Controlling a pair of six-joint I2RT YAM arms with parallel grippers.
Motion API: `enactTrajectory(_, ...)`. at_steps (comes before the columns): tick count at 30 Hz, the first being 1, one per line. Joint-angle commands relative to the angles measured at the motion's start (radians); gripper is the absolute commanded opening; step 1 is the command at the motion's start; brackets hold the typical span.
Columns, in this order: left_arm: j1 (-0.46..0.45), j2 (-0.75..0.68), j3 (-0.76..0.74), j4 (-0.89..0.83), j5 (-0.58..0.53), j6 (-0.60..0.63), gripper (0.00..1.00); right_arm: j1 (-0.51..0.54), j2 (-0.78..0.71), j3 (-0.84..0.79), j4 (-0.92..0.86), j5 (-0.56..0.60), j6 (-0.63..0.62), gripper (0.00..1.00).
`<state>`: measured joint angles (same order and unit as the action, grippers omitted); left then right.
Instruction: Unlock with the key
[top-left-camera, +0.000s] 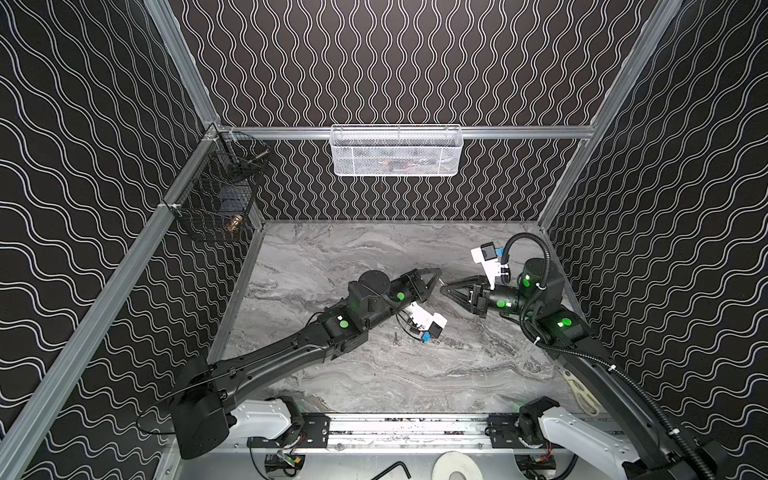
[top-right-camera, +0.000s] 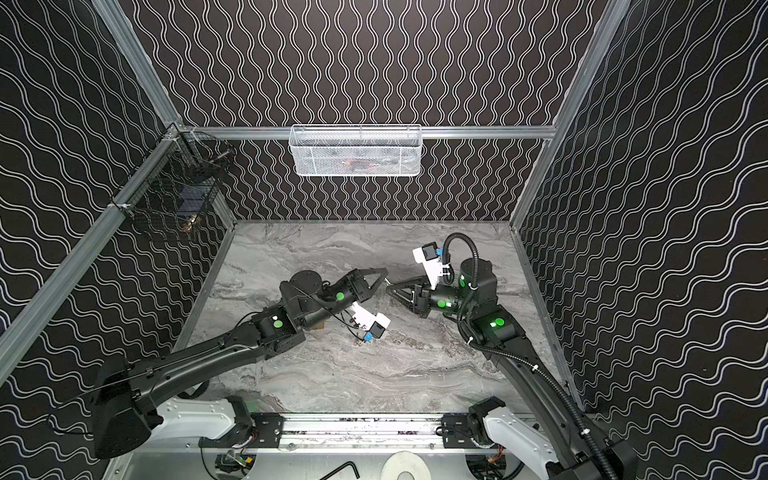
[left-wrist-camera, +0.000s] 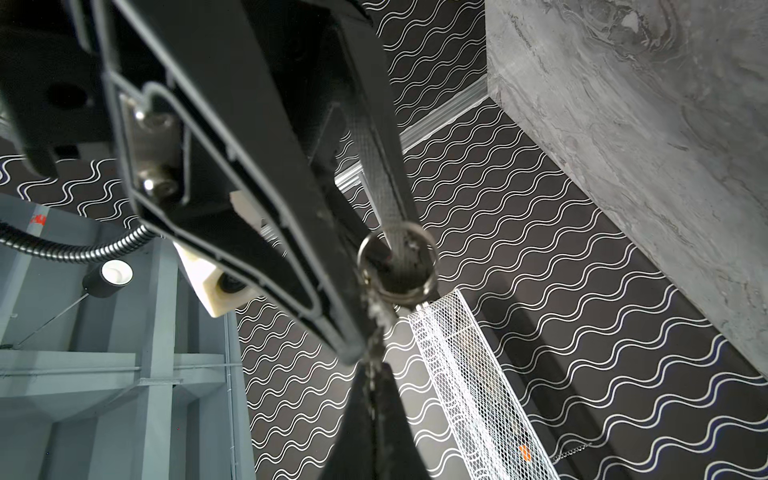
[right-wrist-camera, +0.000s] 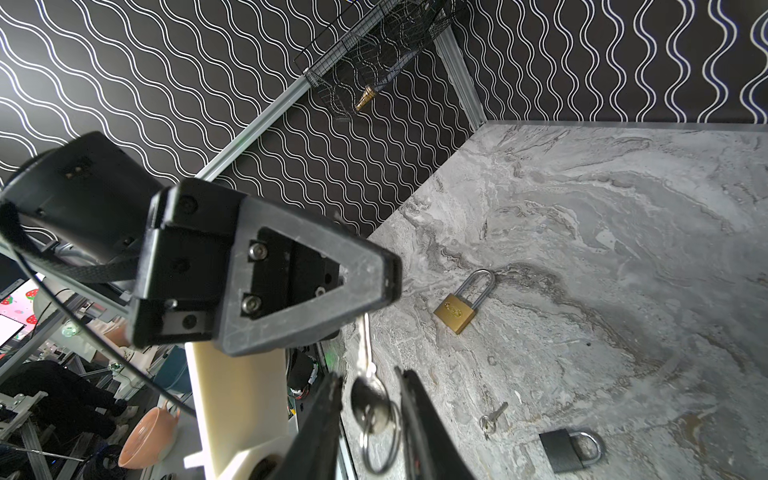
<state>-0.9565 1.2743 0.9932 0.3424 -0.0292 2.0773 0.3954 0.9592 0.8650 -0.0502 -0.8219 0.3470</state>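
Key (right-wrist-camera: 365, 353) hangs pinched in the pressed-together left gripper (right-wrist-camera: 390, 282). The right gripper (top-left-camera: 444, 287), reaching from three o'clock, spreads its jaws around the key's head. Brass padlock (right-wrist-camera: 455, 313) lies locked, so insertion and turning remain.

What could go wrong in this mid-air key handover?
The small silver key is pinched only by its blade in the left end effector; the right end effector may knock it loose. Its metal split ring hangs against a right finger and could snag. A brass padlock and a black padlock both wait: mismatch possible.
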Motion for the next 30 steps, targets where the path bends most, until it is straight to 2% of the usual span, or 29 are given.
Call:
enactTrajectory(1, -0.001, 0.0, -0.001, 0.057, -0.001, 0.205, 0.0, 0.0, -0.002, 0.008, 0.005, -0.015, -0.016, 0.23)
enactTrajectory(8, -0.001, 0.002, -0.005, 0.088, -0.005, 0.203, 0.0, 0.0, 0.001, 0.008, -0.01, -0.022, -0.026, 0.24)
enactTrajectory(16, 0.001, 0.002, -0.01, 0.098, -0.003, 0.202, 0.0, 0.0, -0.019, 0.009, -0.014, -0.009, -0.027, 0.14)
enactTrajectory(24, 0.0, 0.005, -0.014, 0.109, -0.001, 0.196, 0.0, 0.0, -0.007, 0.009, 0.005, -0.027, -0.014, 0.0)
enactTrajectory(28, 0.0, 0.003, -0.019, 0.109, 0.006, 0.192, 0.0, 0.0, -0.002, 0.006, 0.013, -0.031, -0.012, 0.0)
enactTrajectory(29, 0.0, 0.003, -0.018, 0.11, 0.007, 0.185, 0.06, 0.0, -0.005, 0.004, 0.015, -0.032, -0.011, 0.0)
enactTrajectory(30, 0.0, 0.006, -0.017, 0.117, 0.008, 0.176, 0.19, 0.0, -0.004, 0.001, 0.019, -0.037, -0.011, 0.0)
